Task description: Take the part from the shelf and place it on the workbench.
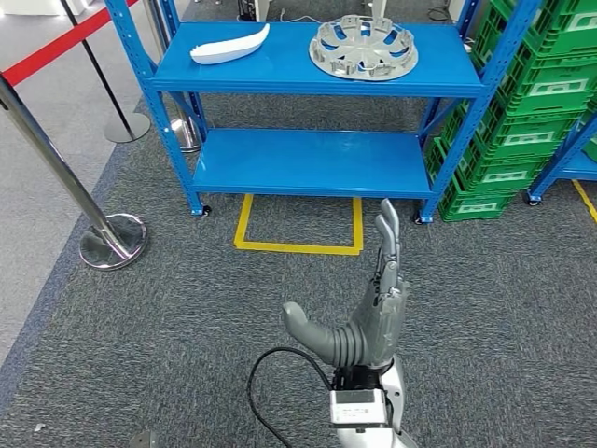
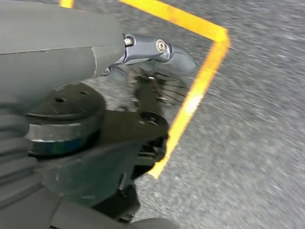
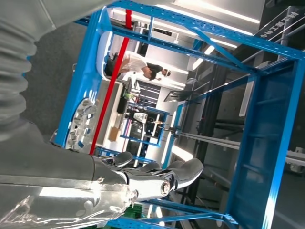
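Observation:
The blue shelf [image 1: 296, 70] stands ahead of me on grey carpet. On its upper board lie a white curved part [image 1: 230, 46] at the left and a silver wheel cover [image 1: 364, 48] at the right. My right hand [image 1: 377, 313] is raised well short of the shelf, fingers straight and together, thumb spread to the left, holding nothing. In the right wrist view its fingers [image 3: 154, 179] stretch toward the shelf frame, and the wheel cover [image 3: 81, 125] shows beyond them. My left hand [image 2: 144, 47] hangs over the carpet with nothing in it.
A yellow tape square [image 1: 299, 247] marks the floor in front of the shelf's lower board [image 1: 310, 163]. Green crates [image 1: 534, 103] are stacked at the right. Chrome stanchions [image 1: 113, 241] with a red belt stand at the left. A person [image 3: 137, 64] stands far behind the shelf.

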Robot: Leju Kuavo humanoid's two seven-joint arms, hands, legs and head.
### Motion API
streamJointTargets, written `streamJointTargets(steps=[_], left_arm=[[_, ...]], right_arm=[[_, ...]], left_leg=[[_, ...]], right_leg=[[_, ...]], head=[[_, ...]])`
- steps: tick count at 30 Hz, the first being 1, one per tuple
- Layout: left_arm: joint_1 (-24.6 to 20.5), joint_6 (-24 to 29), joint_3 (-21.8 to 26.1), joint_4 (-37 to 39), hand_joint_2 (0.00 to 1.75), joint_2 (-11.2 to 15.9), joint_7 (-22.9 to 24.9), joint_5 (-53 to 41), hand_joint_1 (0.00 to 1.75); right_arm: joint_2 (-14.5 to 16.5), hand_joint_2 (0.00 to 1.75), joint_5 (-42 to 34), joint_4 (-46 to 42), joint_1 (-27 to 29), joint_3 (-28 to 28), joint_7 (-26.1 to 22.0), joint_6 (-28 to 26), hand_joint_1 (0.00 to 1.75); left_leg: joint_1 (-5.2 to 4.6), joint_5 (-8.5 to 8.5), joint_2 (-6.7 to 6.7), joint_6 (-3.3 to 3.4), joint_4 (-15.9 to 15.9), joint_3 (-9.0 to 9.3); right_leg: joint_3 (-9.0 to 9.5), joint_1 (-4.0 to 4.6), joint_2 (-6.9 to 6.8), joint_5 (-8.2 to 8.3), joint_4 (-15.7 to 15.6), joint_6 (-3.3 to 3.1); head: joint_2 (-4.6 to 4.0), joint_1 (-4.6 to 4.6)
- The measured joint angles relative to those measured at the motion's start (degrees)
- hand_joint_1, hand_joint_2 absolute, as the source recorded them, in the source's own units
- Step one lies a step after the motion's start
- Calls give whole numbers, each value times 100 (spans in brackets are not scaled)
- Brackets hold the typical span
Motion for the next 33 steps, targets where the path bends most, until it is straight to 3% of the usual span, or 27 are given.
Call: streamJointTargets(steps=[4, 13, 20, 33], left_arm=[[14, -247, -44, -2, 0, 4, -369, -76, 0], [25, -461, -55, -2, 0, 4, -695, -170, 0], [33, -1081, -49, -2, 0, 20, -1209, -71, 0], [36, -1025, -43, -2, 0, 45, -994, -243, 0]], right_arm=[[18, 0, 47, 0, 71, -97, -130, -2, 0], [115, 0, 391, 5, 186, -392, -186, -2, 0], [144, 0, 5, 30, 207, -478, -227, -2, 0], [89, 0, 275, 40, 173, -389, 115, 36, 0]], left_leg=[[0, 0, 0, 0, 0, 0], [0, 0, 0, 0, 0, 0], [0, 0, 0, 0, 0, 0], [0, 0, 0, 0, 0, -1]], right_leg=[[1, 0, 0, 0, 0, 0], [1, 0, 0, 0, 0, 0], [2, 0, -1, 0, 0, 0], [2, 0, -1, 0, 0, 0]], head=[[0, 1], [0, 1], [0, 1], [0, 0]])
